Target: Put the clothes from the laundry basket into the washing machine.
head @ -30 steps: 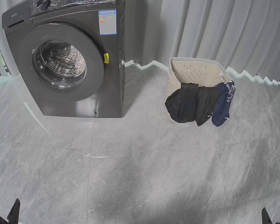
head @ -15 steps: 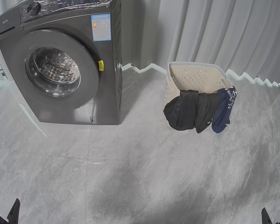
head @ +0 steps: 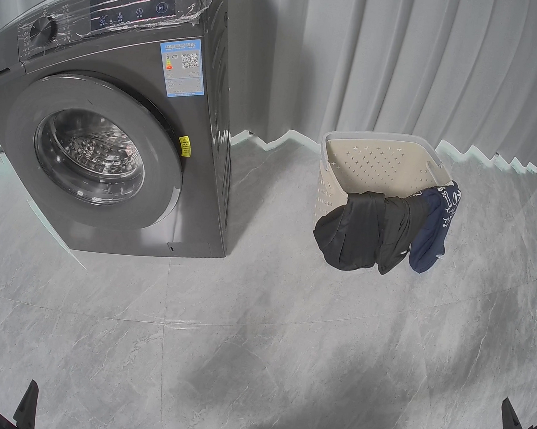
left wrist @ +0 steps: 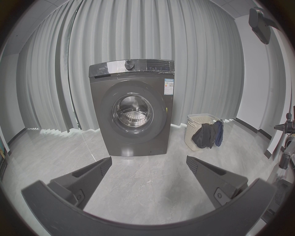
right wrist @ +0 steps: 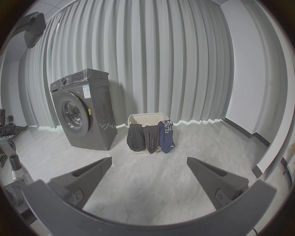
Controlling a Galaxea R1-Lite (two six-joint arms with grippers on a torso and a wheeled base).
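Grey floor (head: 270, 347): camera shifted, washing machine (head: 101, 156) and laundry basket (head: 377, 165) unmoved.

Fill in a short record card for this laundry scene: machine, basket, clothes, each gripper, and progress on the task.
Washing machine: dark grey front-loader on the floor, to the robot's left; round door looks shut.
Laundry basket: cream, perforated, right of the machine and apart from it.
Clothes: black garment, second black garment and navy garment, all draped over the basket's near rim.
Left gripper: open, low, holding nothing.
Right gripper: open, low, holding nothing.
Progress: no garment picked up yet.
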